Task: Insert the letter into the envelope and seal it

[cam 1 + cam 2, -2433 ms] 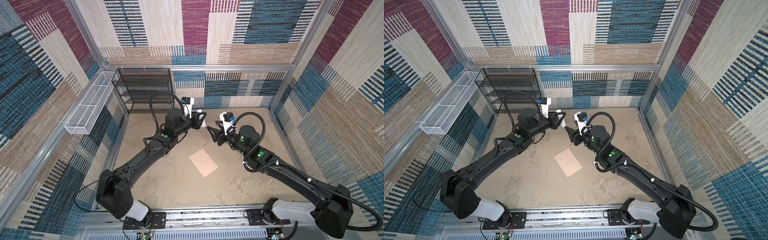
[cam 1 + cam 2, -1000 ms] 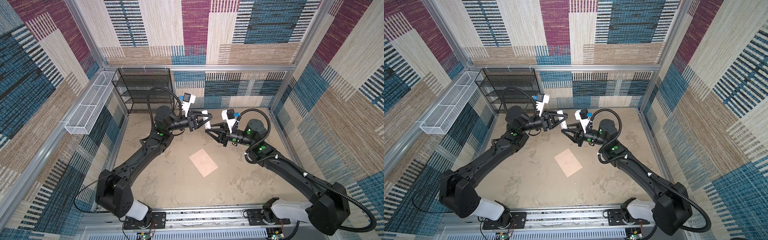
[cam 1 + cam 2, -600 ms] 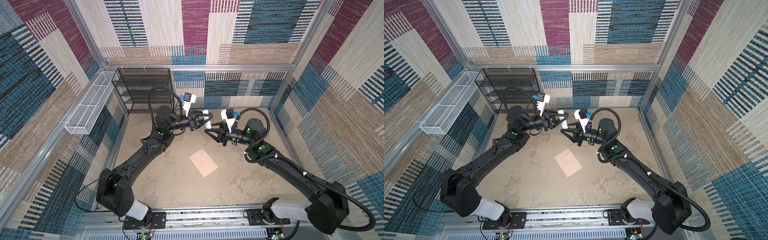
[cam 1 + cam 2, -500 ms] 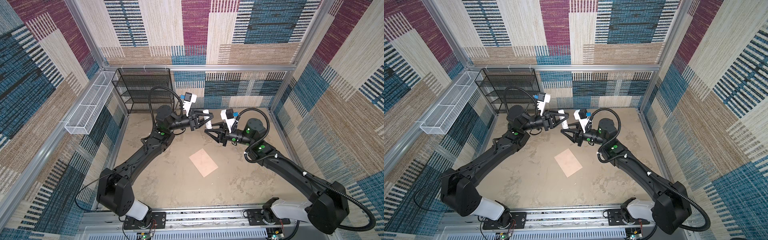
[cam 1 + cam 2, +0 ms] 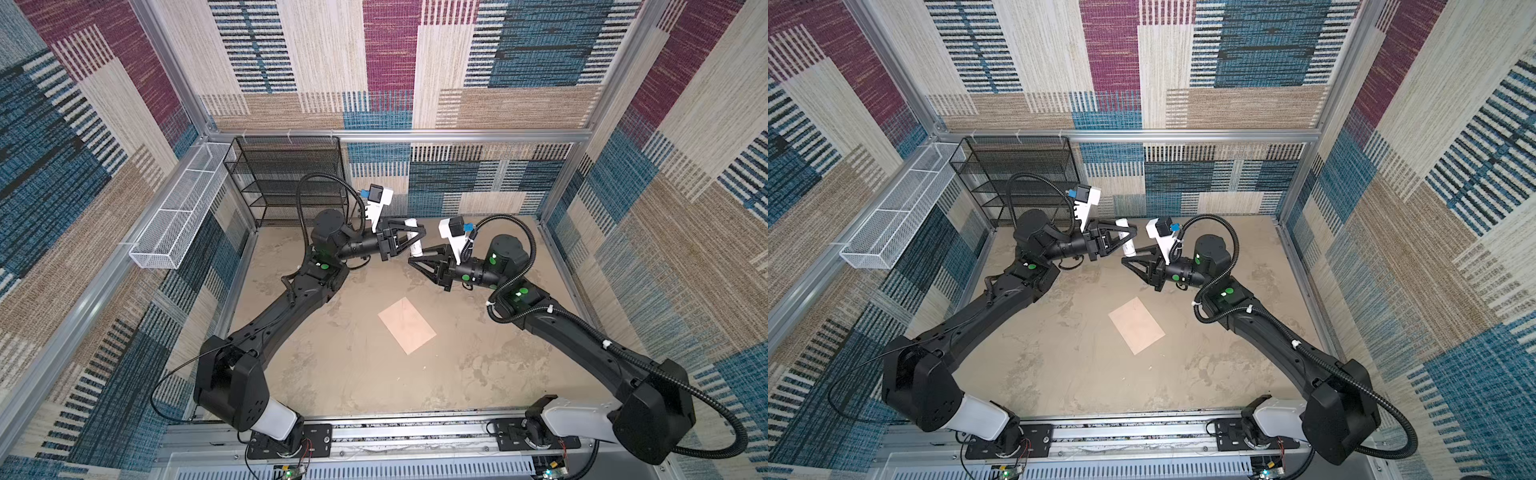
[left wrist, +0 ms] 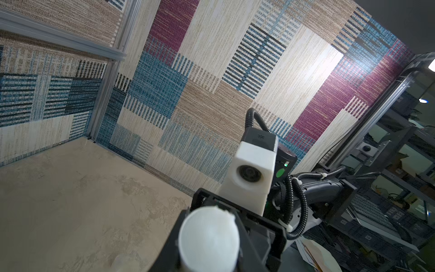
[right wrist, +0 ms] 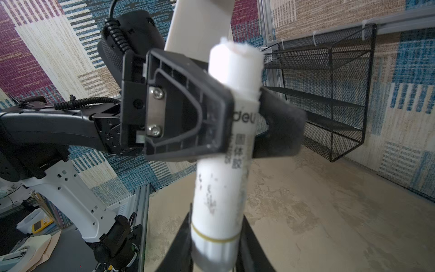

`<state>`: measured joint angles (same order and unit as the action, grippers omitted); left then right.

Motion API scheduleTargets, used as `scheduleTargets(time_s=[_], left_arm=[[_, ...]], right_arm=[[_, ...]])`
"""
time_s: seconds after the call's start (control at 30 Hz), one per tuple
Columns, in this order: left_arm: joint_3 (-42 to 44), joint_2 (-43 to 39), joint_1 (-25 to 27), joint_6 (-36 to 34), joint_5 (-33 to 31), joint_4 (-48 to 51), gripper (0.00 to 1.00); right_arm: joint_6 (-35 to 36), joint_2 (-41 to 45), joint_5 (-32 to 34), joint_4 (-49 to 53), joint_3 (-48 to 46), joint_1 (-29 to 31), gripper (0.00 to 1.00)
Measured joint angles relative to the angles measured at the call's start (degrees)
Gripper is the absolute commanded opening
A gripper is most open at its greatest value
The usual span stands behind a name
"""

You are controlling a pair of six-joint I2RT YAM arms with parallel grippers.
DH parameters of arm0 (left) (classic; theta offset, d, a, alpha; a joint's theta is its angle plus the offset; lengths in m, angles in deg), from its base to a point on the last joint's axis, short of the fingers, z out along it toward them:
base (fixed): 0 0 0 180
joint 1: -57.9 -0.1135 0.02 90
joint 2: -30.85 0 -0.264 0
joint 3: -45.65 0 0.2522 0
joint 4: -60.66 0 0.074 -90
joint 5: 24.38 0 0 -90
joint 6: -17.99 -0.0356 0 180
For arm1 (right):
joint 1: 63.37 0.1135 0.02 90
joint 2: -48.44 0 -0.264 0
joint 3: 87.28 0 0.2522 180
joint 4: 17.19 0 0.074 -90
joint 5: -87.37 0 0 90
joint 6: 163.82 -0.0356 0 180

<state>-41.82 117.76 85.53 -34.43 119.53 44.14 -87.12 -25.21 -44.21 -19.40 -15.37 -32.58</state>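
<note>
- Since the earliest frame both forearms have levelled out and drawn back toward their own sides, so the tools now meet nose to nose. The envelope has not shifted.
- Left tool (image 5: 412,237): partly closed, clamped across the middle of a white glue stick (image 7: 221,188), which is held in the air roughly upright.
- Right tool (image 5: 420,254): narrowed to about the same width. In the right wrist view both fingers (image 7: 174,254) lie flush against the stick's grey lower end, which reads as a grip.
- Judged step: working that grey end (twist or pull, cannot tell which) to ready glue for sealing. It is best done with the left clamp fixed and the right tool acting strictly along or about the stick's own axis. A side load could lever the stick out of the clamp.
- The stick's ragged white top end should stay clear of both tools.
- Envelope (image 5: 406,325): flat on the desk (image 5: 332,374), skewed to the desk's edges, well apart from both tools and nearer the front. Flap state cannot be told. Letter: not visible in any view, presumably inside.
- Room: bare desk lies on all four sides of the envelope, so a descent from above looks open. The black mesh rack (image 5: 291,178) stands at the back left, near the left arm's cable loop. The right wrist camera housing (image 6: 249,174) sits just beside the left tool, which is the tightest clearance.
</note>
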Motion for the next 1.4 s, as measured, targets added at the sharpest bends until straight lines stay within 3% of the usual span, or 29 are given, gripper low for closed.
scheduleTargets(time_s=[0.2, 0.33, 0.67, 0.97, 1.1, 1.23, 1.33, 1.4], left_arm=[[-0.96, -1.14, 1.66, -6.78, -5.86, 7.37, 0.00], [-0.72, -1.66, 3.65, -10.73, -13.68, 10.08, 0.00], [0.94, -0.79, 8.92, -14.08, -32.65, 8.15, 0.00], [1.68, 0.98, 10.56, -14.78, -39.80, 5.62, 0.00], [2.23, 1.51, 10.73, -13.33, -39.85, 5.03, 0.00], [2.95, 1.01, 10.21, -12.48, -38.53, 5.57, 0.00], [3.91, 0.48, 7.82, -11.43, -38.23, 7.06, 0.00], [4.26, 0.04, 5.90, -10.23, -36.83, 8.04, 0.00]], right_arm=[[-0.83, -0.22, 1.79, 0.87, 0.11, 0.00, 0.05], [-1.25, 0.61, 7.96, 1.51, -0.79, 0.42, 0.01], [1.79, 2.32, 30.91, 4.59, -1.42, 4.76, 0.00], [6.75, -0.33, 55.34, 11.65, 2.95, 12.59, 0.05], [7.58, -0.50, 59.56, 13.51, 2.93, 13.77, 0.18], [8.44, 0.92, 58.42, 11.76, 0.85, 13.75, 0.57], [9.68, 3.02, 56.00, 8.37, -0.81, 13.46, 0.66], [9.66, 4.26, 52.87, 6.54, -2.32, 13.42, 0.67]])
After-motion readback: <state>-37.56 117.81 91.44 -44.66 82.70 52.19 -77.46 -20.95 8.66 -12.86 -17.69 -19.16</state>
